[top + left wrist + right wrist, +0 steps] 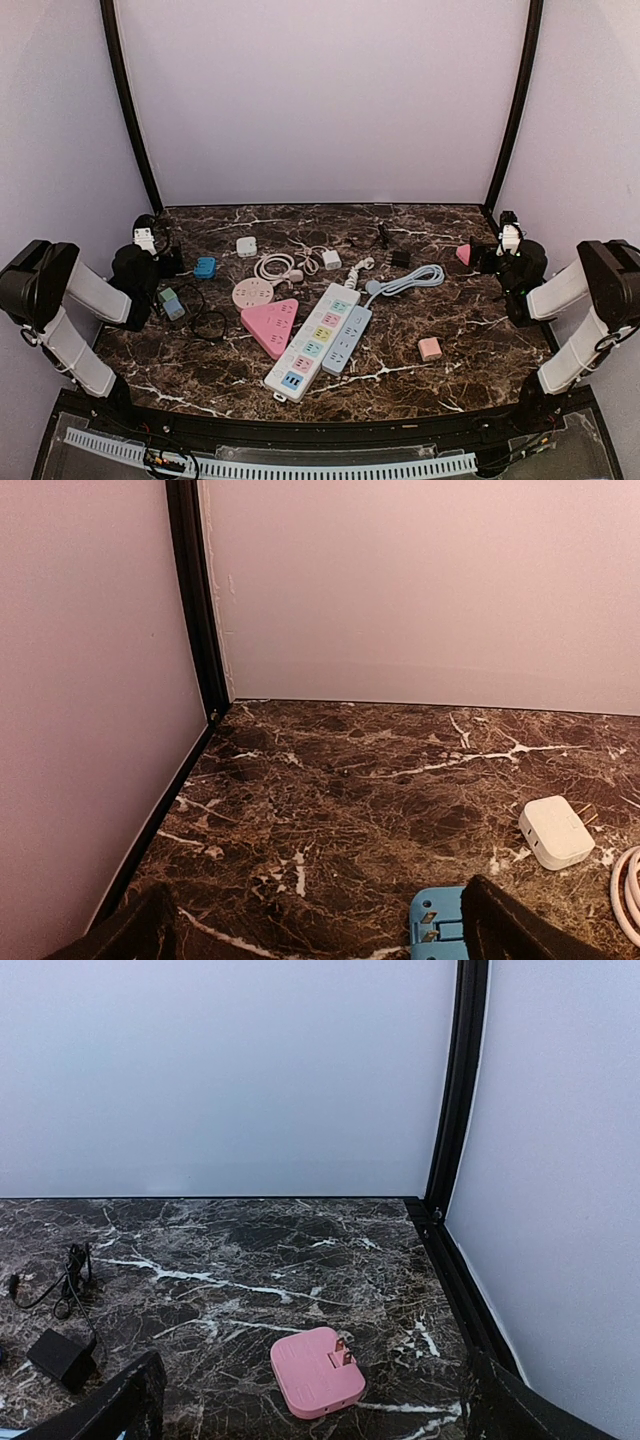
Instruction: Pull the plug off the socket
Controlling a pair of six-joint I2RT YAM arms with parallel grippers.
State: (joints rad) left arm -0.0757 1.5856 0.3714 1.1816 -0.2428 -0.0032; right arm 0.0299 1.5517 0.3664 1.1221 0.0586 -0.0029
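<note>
Two power strips lie side by side mid-table: a white one with coloured sockets (312, 341) and a pale blue one (348, 338). A white plug (354, 270) and a grey-blue plug (373, 288) with its coiled cord lie at their far ends; the top view does not show whether either sits in a socket. My left gripper (163, 258) (320, 942) is open at the far left, with a blue adapter (437, 925) by its right finger. My right gripper (489, 256) (320, 1418) is open at the far right, facing a pink adapter (317, 1371).
A round pink socket (252, 293) and a pink triangular one (270, 324) lie left of the strips. Around them are a white adapter (555, 832), a green adapter (170, 303), a black charger (62, 1355), a small pink cube (429, 348) and a white cord coil (277, 266). Walls enclose three sides.
</note>
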